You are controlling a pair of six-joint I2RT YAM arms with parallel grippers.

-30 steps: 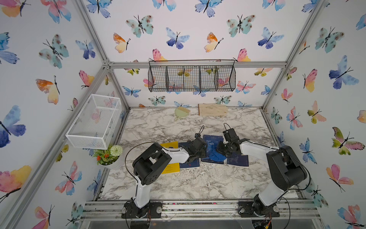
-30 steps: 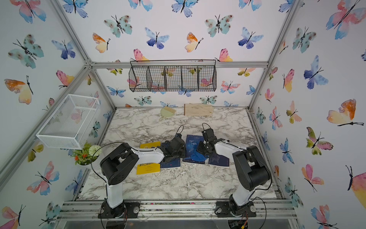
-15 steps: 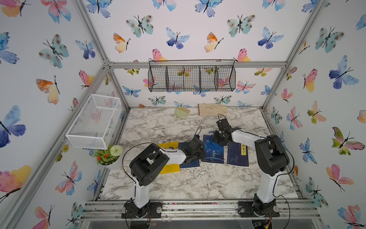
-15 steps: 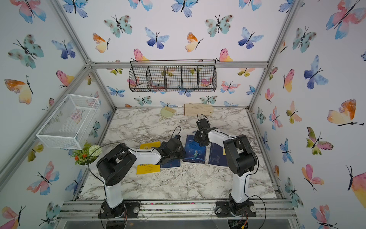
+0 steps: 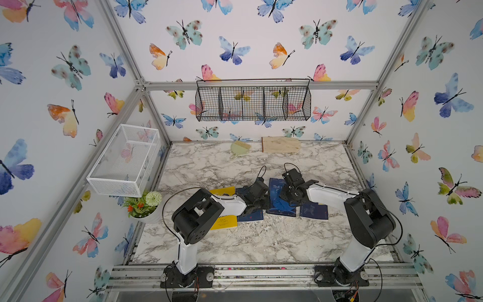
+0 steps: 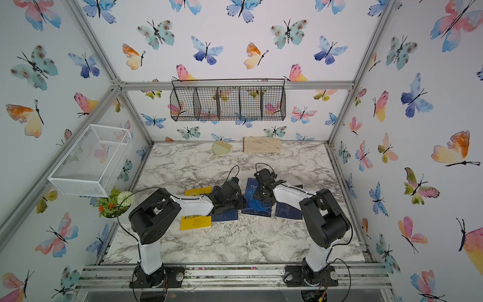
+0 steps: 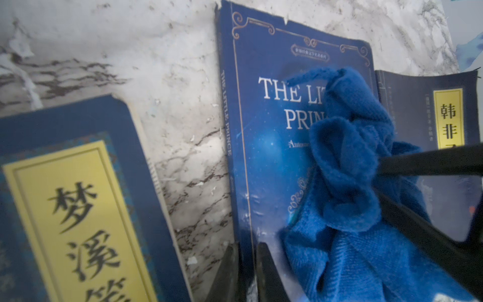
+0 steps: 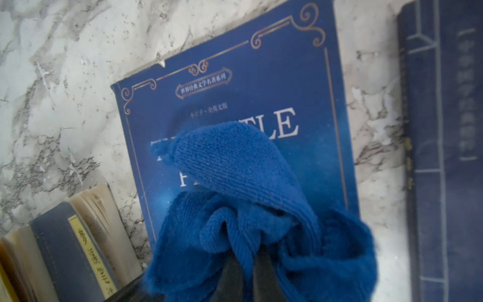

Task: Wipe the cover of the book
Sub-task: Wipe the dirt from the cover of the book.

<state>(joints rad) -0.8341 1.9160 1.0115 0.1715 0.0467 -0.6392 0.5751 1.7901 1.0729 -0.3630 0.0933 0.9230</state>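
Observation:
The book [image 5: 274, 186] [image 6: 251, 186] is a blue paperback, "The Little Prince", lying flat mid-table between other books. A crumpled blue cloth [image 7: 350, 157] [image 8: 235, 162] rests on its cover [image 8: 235, 78]. My right gripper [image 8: 245, 261] [image 5: 290, 198] is shut on the cloth and presses it onto the cover over the title. My left gripper [image 7: 247, 251] [image 5: 261, 200] is shut on the book's spine edge [image 7: 227, 130] about midway along, one finger on each side. The near half of the cover is hidden under cloth and arms.
A dark-blue book with a yellow label [image 5: 251, 215] and a yellow book [image 5: 224, 222] lie left of it, a navy book [image 5: 313, 210] right. A flower pot [image 5: 143, 206] stands at the left edge. A brush [image 5: 239, 147] and a wooden board [image 5: 281, 144] lie at the back.
My right gripper carried the cloth toward the far end of the cover, then came back a little toward the near side. The left gripper has stayed on the spine edge.

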